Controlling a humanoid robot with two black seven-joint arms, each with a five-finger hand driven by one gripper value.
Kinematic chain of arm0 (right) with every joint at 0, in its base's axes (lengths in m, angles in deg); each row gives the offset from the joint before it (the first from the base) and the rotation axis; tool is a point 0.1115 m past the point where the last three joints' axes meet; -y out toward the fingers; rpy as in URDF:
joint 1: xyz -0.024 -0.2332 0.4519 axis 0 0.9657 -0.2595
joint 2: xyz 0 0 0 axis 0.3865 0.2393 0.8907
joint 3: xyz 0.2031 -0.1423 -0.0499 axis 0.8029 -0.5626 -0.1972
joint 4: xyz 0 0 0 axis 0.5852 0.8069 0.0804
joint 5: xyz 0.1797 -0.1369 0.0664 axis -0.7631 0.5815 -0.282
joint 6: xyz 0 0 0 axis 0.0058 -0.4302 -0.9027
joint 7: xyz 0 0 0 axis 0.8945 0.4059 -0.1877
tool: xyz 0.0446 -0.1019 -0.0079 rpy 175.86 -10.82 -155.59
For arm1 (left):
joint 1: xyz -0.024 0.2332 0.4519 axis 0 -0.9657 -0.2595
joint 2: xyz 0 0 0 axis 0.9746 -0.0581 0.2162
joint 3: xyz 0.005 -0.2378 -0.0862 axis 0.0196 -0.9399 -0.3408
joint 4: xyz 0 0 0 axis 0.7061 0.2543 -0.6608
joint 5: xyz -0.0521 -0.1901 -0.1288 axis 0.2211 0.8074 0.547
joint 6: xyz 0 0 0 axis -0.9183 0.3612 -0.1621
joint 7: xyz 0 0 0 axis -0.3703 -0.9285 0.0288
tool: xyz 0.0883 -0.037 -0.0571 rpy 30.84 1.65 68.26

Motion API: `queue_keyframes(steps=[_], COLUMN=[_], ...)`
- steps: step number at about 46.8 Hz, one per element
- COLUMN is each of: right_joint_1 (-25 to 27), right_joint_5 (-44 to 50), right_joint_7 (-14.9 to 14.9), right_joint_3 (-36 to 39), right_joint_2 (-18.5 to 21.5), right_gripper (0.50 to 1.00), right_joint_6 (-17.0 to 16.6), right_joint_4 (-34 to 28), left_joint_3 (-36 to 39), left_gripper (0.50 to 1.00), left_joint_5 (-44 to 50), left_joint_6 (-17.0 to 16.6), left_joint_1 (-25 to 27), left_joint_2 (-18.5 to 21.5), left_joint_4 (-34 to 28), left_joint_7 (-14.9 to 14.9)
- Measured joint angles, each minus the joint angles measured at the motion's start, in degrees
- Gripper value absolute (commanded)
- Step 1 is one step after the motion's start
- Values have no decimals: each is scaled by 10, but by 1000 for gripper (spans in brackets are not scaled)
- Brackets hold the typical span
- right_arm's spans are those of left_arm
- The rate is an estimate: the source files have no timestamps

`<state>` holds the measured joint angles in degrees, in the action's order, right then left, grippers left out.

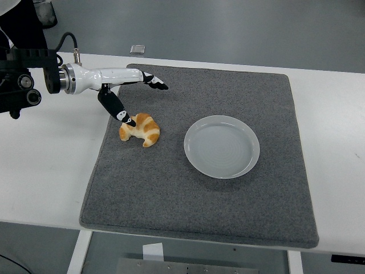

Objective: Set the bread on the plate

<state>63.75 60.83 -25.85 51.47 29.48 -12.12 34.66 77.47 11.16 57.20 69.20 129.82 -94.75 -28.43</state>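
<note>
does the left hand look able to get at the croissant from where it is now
Probably yes. The left hand is open right above the croissant, its thumb tip above the croissant's upper left edge, and nothing lies between them on the grey mat.

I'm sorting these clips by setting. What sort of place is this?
Probably a robotics lab: a bare white table with a grey felt mat, plain grey floor, one golden croissant and an empty pale plate.
</note>
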Motion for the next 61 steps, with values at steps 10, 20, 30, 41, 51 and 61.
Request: queue_keyframes(steps=[10,20,30,41,51,61], right_joint_1=[0,0,0,0,0,0], right_joint_5=[0,0,0,0,0,0], right_joint_7=[0,0,0,0,0,0], right_joint_3=[0,0,0,0,0,0], right_joint_2=[0,0,0,0,0,0], right_gripper=[952,952,952,952,952,952], right_joint_6=[0,1,1,1,1,1], right_joint_4=[0,0,0,0,0,0], left_joint_3=[-10,-16,-21,-20,-20,-21], left_gripper=[977,977,977,977,977,977], left_joint_5=[-19,-19,-20,-21,-21,-18], left_joint_6=[-69,-127,-170,-200,-200,-200], left_joint_1=[-54,-93,-125,-147,-149,-159], left_joint_2=[1,-16,-47,-64,-65,-71], left_joint_4=[1,4,25,46,70,96], left_joint_7=[6,15,41,63,66,66])
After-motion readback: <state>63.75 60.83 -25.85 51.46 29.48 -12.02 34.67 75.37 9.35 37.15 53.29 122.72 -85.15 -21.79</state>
